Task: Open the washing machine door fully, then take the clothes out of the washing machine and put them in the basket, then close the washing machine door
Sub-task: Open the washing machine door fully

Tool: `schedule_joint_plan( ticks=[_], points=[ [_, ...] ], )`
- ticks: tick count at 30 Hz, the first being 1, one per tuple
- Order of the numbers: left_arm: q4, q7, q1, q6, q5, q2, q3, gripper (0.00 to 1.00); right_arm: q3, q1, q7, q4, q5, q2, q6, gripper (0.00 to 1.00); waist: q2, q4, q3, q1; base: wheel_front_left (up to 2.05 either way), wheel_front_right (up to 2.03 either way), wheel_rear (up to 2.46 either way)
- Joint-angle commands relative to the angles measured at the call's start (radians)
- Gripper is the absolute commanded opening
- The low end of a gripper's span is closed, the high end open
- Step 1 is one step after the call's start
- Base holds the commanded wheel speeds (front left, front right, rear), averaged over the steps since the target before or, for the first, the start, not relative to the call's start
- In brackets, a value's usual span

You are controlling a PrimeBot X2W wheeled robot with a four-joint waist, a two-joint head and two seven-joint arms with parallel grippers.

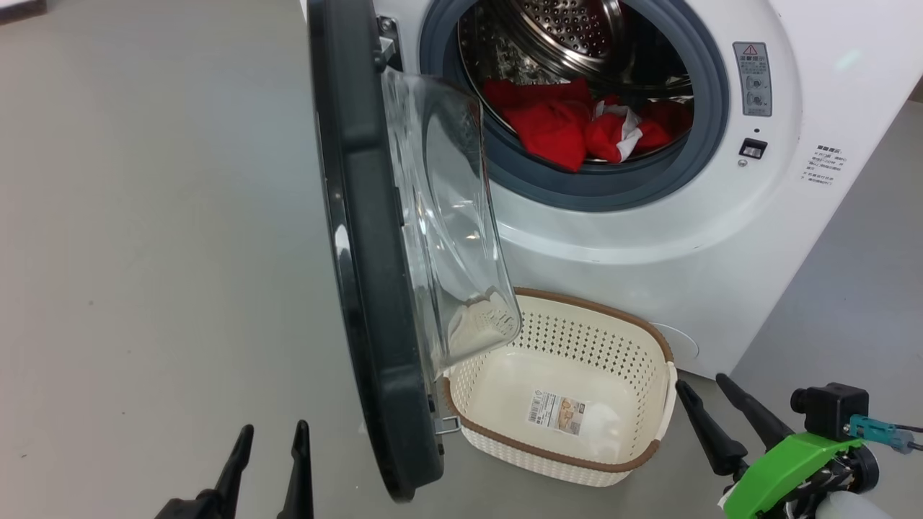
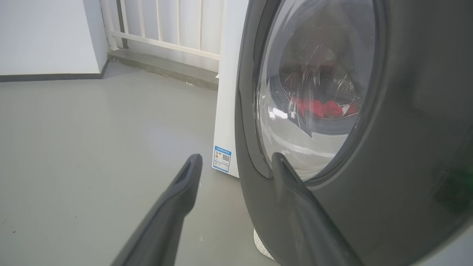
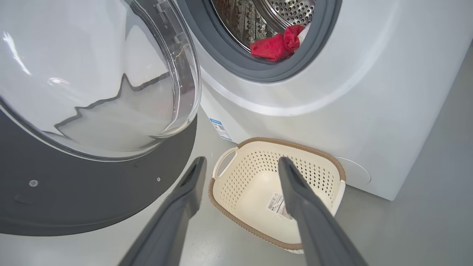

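The washing machine door (image 1: 360, 252) stands about square to the washing machine (image 1: 649, 252), its edge towards me and its glass dome facing right. Red clothes (image 1: 562, 126) with some white lie at the drum's front lip. The basket (image 1: 598, 311) sits on the floor below the opening, holding nothing but its paper label. My left gripper (image 1: 275, 429) is open, low on the door's outer side. In the left wrist view the left gripper (image 2: 236, 157) straddles the edge of the door (image 2: 388, 166). My right gripper (image 1: 701, 380) is open, right of the basket. The right gripper (image 3: 242, 160) points at the basket (image 3: 295, 145).
Bare grey floor (image 1: 144, 252) spreads to the left of the door. A white railing (image 2: 177, 26) on a low step and a white wall (image 2: 44, 33) stand beyond the machine. A blue label (image 2: 221, 159) marks the machine's lower corner. The door's glass dome (image 1: 447, 216) overhangs the basket's left end.
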Motion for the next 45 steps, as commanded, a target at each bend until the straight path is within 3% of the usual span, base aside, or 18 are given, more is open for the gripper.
schedule_joint_plan(
  ticks=[1,10,17,43,44,45],
  points=[
    [-0.02,-0.012,-0.013,0.001,0.015,0.009,0.035,1.0,-0.021,0.019,-0.013,-0.036,-0.049,0.003,0.006,1.0,-0.0001,0.001,-0.002,0.0,0.0,0.0,0.0],
    [-0.019,-0.012,-0.013,-0.001,0.016,0.009,0.037,1.0,-0.165,0.085,-0.014,-0.103,-0.233,0.071,0.006,1.0,-0.0001,0.003,-0.005,0.0,0.0,0.0,0.0],
    [-0.022,-0.012,-0.014,-0.001,0.017,0.009,0.036,1.0,-0.218,0.104,-0.014,-0.147,-0.32,0.1,0.006,1.0,-0.0001,0.004,-0.003,0.0,0.0,0.0,0.0],
    [-0.026,-0.012,-0.016,-0.001,0.023,0.009,0.045,1.0,-0.269,0.154,-0.014,-0.186,-0.434,0.148,0.006,1.0,-0.0001,-0.006,-0.009,0.0,0.0,0.0,0.0],
    [-0.027,-0.012,-0.018,-0.001,0.023,0.009,0.045,0.74,-0.269,0.154,-0.014,-0.187,-0.436,0.149,0.006,1.0,-0.0001,-0.006,-0.009,0.0,0.0,0.0,0.0],
    [-0.029,-0.012,-0.02,0.0,0.022,0.009,0.048,0.36,-0.27,0.154,-0.014,-0.188,-0.437,0.149,0.006,1.0,-0.0001,-0.006,-0.009,0.0,0.0,0.0,0.0]
  ],
)
